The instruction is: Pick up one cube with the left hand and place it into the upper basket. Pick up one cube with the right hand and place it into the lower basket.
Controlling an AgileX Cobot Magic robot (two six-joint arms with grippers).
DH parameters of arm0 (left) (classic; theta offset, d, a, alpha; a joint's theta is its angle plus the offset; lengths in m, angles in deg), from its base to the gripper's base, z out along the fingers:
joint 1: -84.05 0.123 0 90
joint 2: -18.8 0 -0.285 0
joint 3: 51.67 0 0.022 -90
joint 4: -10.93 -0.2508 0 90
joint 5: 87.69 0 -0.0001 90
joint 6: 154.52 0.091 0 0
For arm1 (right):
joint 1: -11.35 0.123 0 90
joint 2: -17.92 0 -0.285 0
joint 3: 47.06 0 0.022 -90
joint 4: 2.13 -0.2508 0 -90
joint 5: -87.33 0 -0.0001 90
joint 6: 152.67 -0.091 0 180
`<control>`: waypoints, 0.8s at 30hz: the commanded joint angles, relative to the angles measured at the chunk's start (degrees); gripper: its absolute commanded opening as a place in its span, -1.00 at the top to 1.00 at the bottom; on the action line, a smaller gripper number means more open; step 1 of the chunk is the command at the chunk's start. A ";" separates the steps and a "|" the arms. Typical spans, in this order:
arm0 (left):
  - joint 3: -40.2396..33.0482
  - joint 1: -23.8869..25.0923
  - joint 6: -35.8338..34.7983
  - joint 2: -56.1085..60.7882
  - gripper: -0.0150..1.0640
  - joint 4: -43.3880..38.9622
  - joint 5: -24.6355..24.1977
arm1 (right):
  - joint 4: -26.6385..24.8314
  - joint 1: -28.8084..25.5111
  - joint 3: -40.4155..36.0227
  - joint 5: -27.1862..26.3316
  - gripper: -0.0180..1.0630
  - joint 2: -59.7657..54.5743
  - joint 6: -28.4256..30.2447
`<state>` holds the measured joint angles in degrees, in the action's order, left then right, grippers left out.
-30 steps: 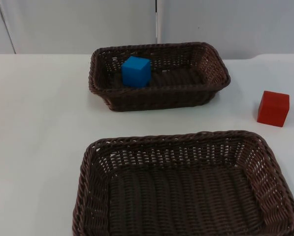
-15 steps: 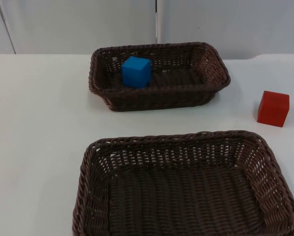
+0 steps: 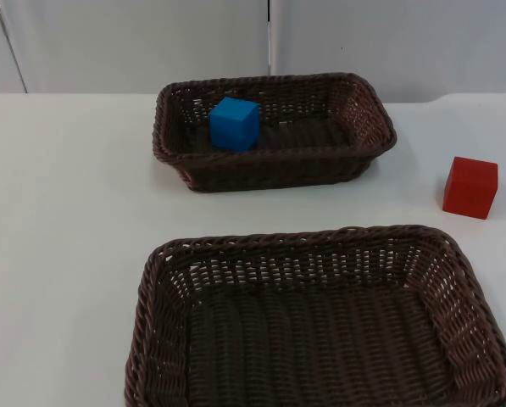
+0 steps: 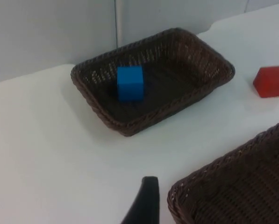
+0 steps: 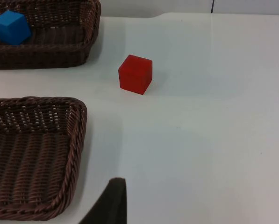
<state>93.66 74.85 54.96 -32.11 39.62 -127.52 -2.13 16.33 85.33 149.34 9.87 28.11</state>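
Observation:
A blue cube (image 3: 234, 124) lies inside the upper brown wicker basket (image 3: 274, 180), near its left end. A red cube (image 3: 470, 187) sits on the white table to the right, between the two baskets' right ends. The lower basket (image 3: 303, 236) at the front holds nothing. My left gripper (image 4: 146, 205) hangs high over the table left of the lower basket (image 4: 214, 173), looking toward the blue cube (image 4: 130, 83). My right gripper (image 5: 112, 201) hovers right of the lower basket (image 5: 79, 116), well short of the red cube (image 5: 135, 74). Neither gripper touches anything.
The grey partition wall (image 3: 269, 42) closes the table just behind the upper basket. Bare white table (image 3: 58, 220) lies left of both baskets and around the red cube.

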 commanded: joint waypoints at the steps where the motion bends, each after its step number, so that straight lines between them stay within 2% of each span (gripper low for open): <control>1: -0.23 0.09 0.04 0.30 -0.49 -1.00 -0.81 | 0.00 0.25 -0.01 -0.20 -0.97 0.26 0.27; 24: -0.23 0.09 0.04 0.30 -0.49 -1.91 -0.13 | 0.00 0.26 -0.01 -0.42 -0.97 0.26 0.27</control>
<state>93.51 74.85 54.96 -32.11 38.05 -128.00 -2.13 16.33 85.33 149.34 9.87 28.11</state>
